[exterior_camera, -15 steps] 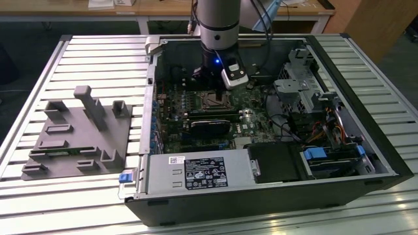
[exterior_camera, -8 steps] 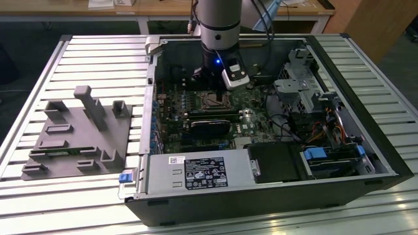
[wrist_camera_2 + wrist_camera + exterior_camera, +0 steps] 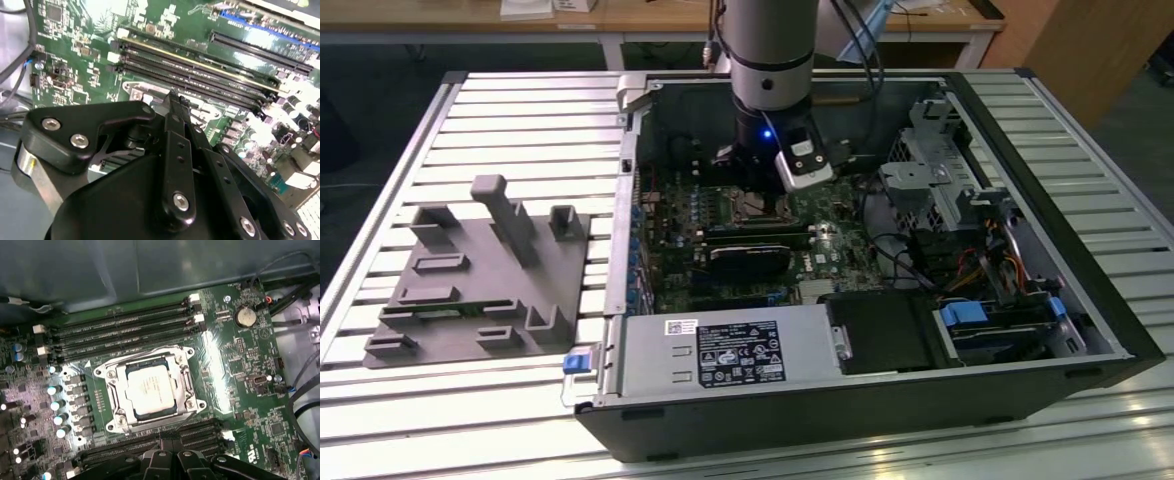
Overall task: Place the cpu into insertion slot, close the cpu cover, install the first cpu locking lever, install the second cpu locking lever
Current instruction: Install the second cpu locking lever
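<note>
— Cpu [image 3: 150, 390] position is requested.

— One cpu is seen in the first wrist view, lying flat inside the insertion slot [image 3: 116, 392], its pale metal face upward. One cpu cover [image 3: 182, 381] is seen lowered around it, the chip showing through the square window.

— Surroundings of the socket?

— Green motherboard [image 3: 240, 370] is noted on all sides. Four long black memory slots [image 3: 120, 332] are counted on one side of the socket, and further slots, partly hidden by the gripper body, on the opposite side. One round coin battery [image 3: 245, 316] is recorded near a board corner.

— Gripper?

— One gripper [image 3: 754, 185] is seen in the exterior view, hanging directly above the socket inside the open computer case [image 3: 1107, 330], apart from the cpu. The fingers are closed, with nothing between them. Its black body [image 3: 165, 190] is recorded in the second wrist view.

— Anything outside the case?

— One grey fixture block [image 3: 474, 290] is noted on the slatted table [image 3: 520, 110], at the exterior view's left, well apart from the case.
</note>
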`<state>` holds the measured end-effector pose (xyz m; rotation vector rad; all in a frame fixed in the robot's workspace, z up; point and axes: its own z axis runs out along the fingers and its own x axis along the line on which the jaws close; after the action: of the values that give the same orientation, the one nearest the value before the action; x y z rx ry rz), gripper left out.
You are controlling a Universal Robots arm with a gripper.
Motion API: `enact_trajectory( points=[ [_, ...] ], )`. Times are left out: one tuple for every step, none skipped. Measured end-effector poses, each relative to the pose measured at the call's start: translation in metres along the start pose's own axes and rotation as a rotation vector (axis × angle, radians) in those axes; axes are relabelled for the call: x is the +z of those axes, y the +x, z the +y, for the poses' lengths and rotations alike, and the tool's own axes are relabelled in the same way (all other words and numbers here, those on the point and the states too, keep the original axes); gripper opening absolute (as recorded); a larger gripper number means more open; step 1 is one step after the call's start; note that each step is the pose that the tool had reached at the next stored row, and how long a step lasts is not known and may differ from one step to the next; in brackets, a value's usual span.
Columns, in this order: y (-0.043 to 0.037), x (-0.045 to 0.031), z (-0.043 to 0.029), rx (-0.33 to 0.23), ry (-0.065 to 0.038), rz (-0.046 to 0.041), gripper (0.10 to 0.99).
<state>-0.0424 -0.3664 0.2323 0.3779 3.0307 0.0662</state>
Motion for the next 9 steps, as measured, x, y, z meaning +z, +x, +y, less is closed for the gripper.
enact_trajectory(
  points=[
    [0.0015,0.0003,-0.0006,0.000,0.000,0.0000,0.106],
    [0.0037,0.0006,-0.0014,0.000,0.000,0.0000,0.106],
    [0.0068,0.0010,-0.0024,0.000,0.000,0.0000,0.106],
    [0.0096,0.0015,-0.0033,-0.001,0.000,-0.0002,0.106],
    [0.0117,0.0021,-0.0041,-0.001,-0.001,-0.0003,0.106],
    [0.0131,0.0027,-0.0050,-0.003,-0.001,-0.0002,0.106],
    [0.0142,0.0035,-0.0059,-0.005,-0.001,-0.0001,0.106],
    [0.0150,0.0042,-0.0068,-0.007,-0.003,0.0000,0.106],
    [0.0158,0.0050,-0.0079,-0.009,-0.005,0.0002,0.106]
  ],
)
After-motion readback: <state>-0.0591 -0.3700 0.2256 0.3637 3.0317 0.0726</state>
